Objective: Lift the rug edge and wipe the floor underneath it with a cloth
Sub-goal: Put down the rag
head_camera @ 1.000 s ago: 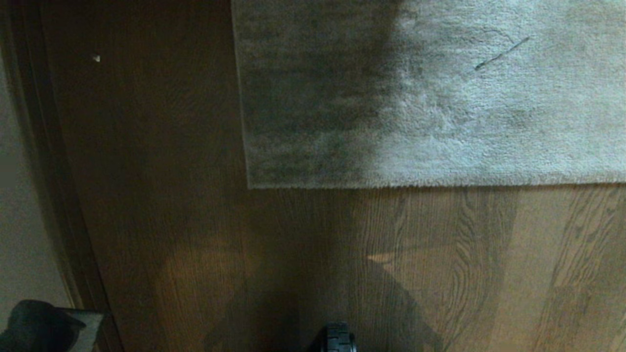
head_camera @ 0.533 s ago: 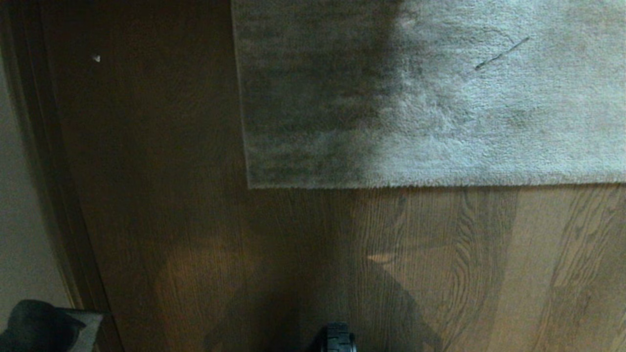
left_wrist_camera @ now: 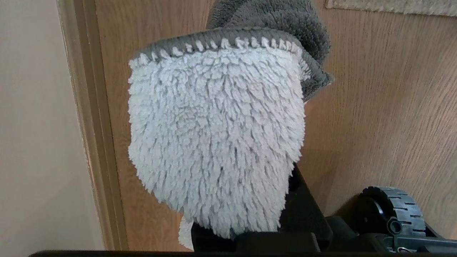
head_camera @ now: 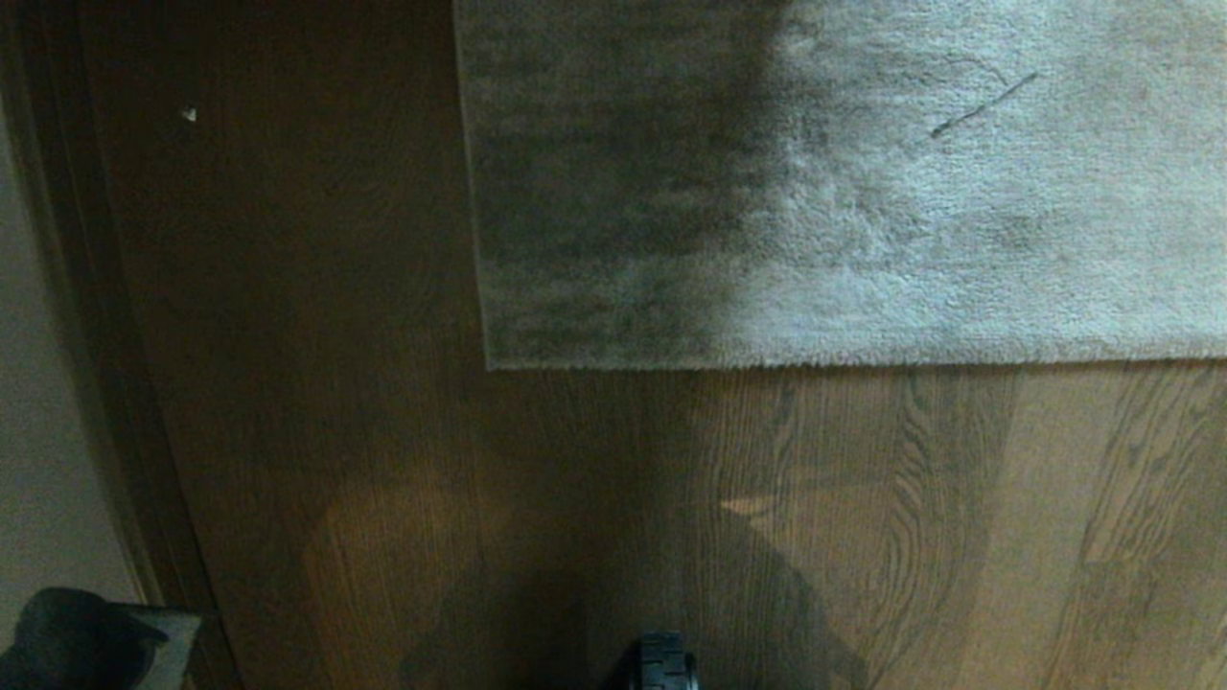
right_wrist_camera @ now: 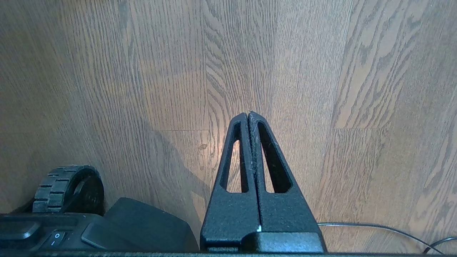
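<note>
Nearest the robot, the black wheel (head_camera: 663, 663) of the base is seen at the lower margin of the head view, on the floor (head_camera: 863, 527) of brown wooden planks with wavy grain. Neither arm is shown in that view. In the right wrist view, the right pincer (right_wrist_camera: 248, 114) is held above bare floor (right_wrist_camera: 142, 71), its two black fingers pressed together with nothing between them; a thin cable (right_wrist_camera: 375, 228) lies beside it, and a base wheel (right_wrist_camera: 60, 185) is visible to one side. In the left wrist view, the left pincer (left_wrist_camera: 250, 228) is almost wholly covered by the cloth (left_wrist_camera: 217, 142), a fluffy pale rag with a grey stitched border, on which the fingers are clamped; the cloth hangs clear of the floor beside a pale skirting board (left_wrist_camera: 96, 142). Farther off, the rug edge (head_camera: 815, 362) lies flat on the planks, its corner (head_camera: 491, 364) towards the robot's left. A dark strand (head_camera: 983, 105) rests on the pile beyond.
</note>
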